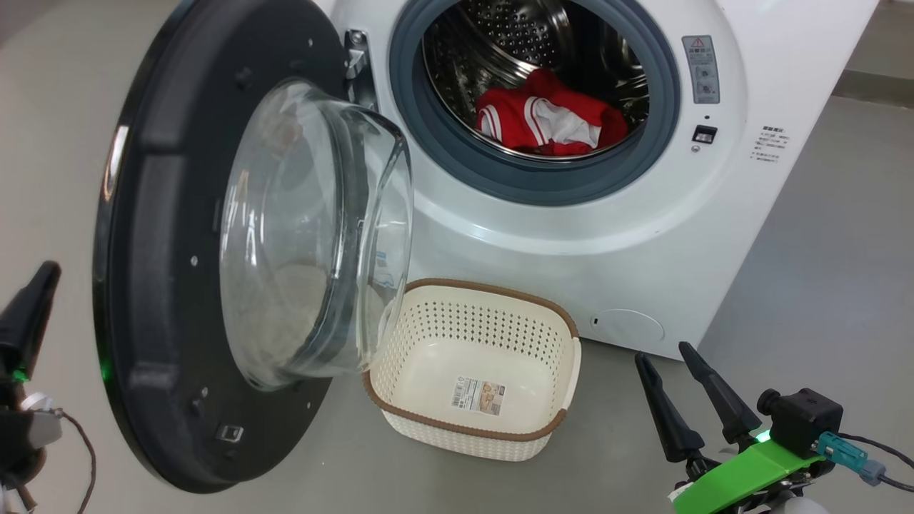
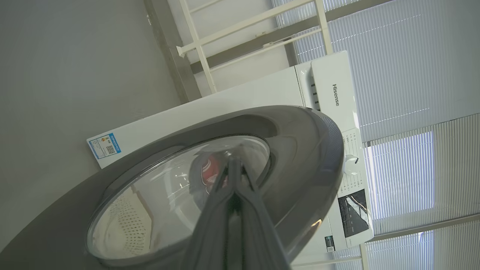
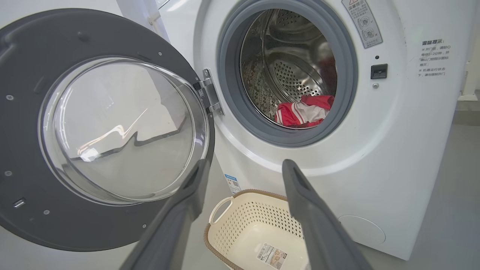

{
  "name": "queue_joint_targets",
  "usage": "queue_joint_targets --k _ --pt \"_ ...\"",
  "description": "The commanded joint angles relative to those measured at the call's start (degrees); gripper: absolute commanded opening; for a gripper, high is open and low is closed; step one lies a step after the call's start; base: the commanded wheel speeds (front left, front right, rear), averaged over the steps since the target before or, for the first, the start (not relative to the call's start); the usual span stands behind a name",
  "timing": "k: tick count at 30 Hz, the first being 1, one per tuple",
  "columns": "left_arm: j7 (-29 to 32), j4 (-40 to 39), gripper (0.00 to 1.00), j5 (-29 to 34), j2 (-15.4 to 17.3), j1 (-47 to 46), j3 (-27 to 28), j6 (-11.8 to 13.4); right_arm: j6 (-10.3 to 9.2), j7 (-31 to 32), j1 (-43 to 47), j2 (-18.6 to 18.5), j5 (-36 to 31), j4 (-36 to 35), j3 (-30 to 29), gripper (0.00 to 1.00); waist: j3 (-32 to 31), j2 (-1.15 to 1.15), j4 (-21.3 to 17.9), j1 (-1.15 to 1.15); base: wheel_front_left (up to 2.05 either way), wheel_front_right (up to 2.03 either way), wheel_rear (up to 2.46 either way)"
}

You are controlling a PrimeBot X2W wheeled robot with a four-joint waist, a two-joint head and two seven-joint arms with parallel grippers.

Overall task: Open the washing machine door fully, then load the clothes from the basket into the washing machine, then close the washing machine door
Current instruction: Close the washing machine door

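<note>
1. Spread wide with nothing between its jaws, the right gripper [image 1: 663,352] stands at the lower right of the head view, two long dark fingers on a green mount.
2. At the far left, the left gripper [image 2: 235,165] has its fingers pressed together on nothing. It points at the outer face of the door; whether its tips touch cannot be told.
3. Next comes the small cream-white perforated plastic basket [image 1: 464,321] with a brown woven-look rim. It sits on the grey floor [image 1: 821,250] just before the machine, with a paper label [image 1: 477,394] on its bottom.
4. Beside it, the large round glossy black washing machine door [image 1: 164,214] stands swung open on the left, its clear glass bowl window [image 1: 314,235] overhanging the basket's edge.
5. Behind is the big white front-loading washing machine [image 1: 607,235], where a grey rubber gasket [image 1: 428,143] rings the steel perforated drum [image 1: 514,36].
6. Deepest in, the bright red clothes [image 1: 550,118] with white stripes lie on the drum's bottom.
</note>
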Motion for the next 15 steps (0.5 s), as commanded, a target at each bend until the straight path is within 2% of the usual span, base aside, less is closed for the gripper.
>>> queue_joint_targets --k 1,15 --pt "1.03 -2.41 0.0 -0.73 2.38 -1.75 1.08 0.41 0.09 -0.27 -1.58 -0.54 0.05 -1.33 1.27 1.0 0.43 0.0 -0.46 0.0 0.0 0.0 0.0" --pt "9.67 -11.08 0.0 -4.58 1.32 1.71 -3.07 3.88 0.09 -0.27 -2.22 -0.75 0.01 -1.16 1.01 1.0 0.99 0.0 -2.24 0.0 0.0 0.0 0.0"
